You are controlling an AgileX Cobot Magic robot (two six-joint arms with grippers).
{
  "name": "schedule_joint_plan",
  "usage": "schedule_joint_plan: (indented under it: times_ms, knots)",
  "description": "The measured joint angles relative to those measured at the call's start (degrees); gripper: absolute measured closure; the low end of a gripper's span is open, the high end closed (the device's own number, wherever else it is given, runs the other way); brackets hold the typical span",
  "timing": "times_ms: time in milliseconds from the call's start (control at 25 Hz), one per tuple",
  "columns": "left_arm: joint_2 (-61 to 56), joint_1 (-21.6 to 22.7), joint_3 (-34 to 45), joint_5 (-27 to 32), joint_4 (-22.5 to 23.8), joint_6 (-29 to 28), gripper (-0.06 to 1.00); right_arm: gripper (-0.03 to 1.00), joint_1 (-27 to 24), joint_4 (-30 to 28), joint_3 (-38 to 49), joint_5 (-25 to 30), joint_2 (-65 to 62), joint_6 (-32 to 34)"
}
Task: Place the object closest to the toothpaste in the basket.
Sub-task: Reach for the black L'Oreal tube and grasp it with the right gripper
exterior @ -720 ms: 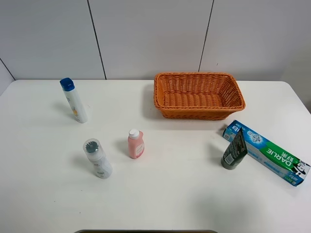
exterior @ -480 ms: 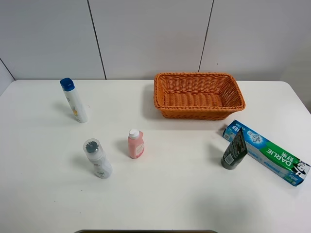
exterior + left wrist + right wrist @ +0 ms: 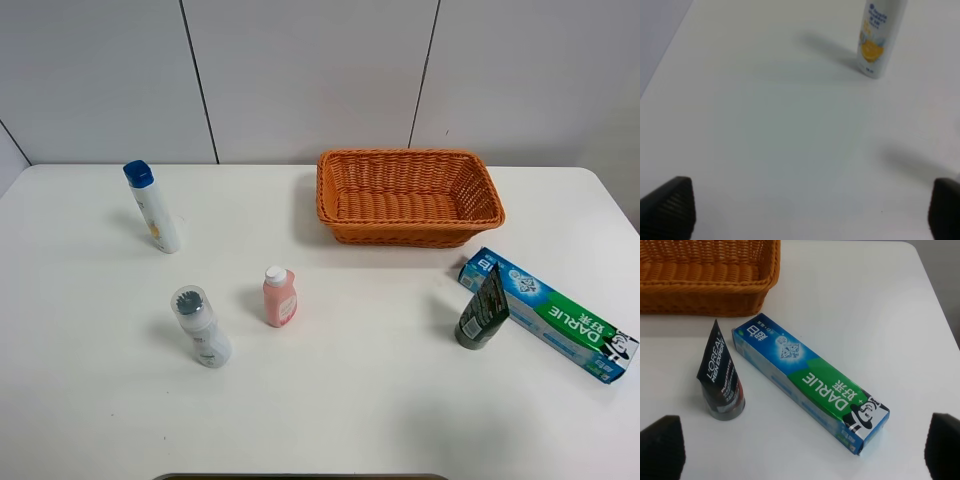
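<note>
The Darlie toothpaste box [image 3: 548, 313] lies flat at the table's right; it also shows in the right wrist view [image 3: 810, 380]. A dark L'Oreal tube [image 3: 483, 309] stands cap-down right beside it, also in the right wrist view [image 3: 721, 381]; it is the closest object to the toothpaste. The orange wicker basket [image 3: 408, 198] sits at the back centre, its wall showing in the right wrist view [image 3: 705, 285]. My right gripper [image 3: 805, 460] is open, hovering nearer than the tube and box. My left gripper [image 3: 810, 220] is open over bare table. Neither arm shows in the exterior view.
A blue-capped white bottle [image 3: 152, 207] stands at the back left, also in the left wrist view [image 3: 879, 37]. A pink bottle [image 3: 279, 296] and a clear-capped white bottle [image 3: 200, 327] stand left of centre. The table's right edge lies just beyond the toothpaste.
</note>
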Motion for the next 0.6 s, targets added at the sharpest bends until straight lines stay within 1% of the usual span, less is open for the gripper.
schedule_joint_plan:
  times_ms: [600]
  knots:
    - [0.00,0.00,0.00,0.00,0.00,0.00,0.00,-0.02,0.00,0.04,-0.67,-0.15,0.46,0.00]
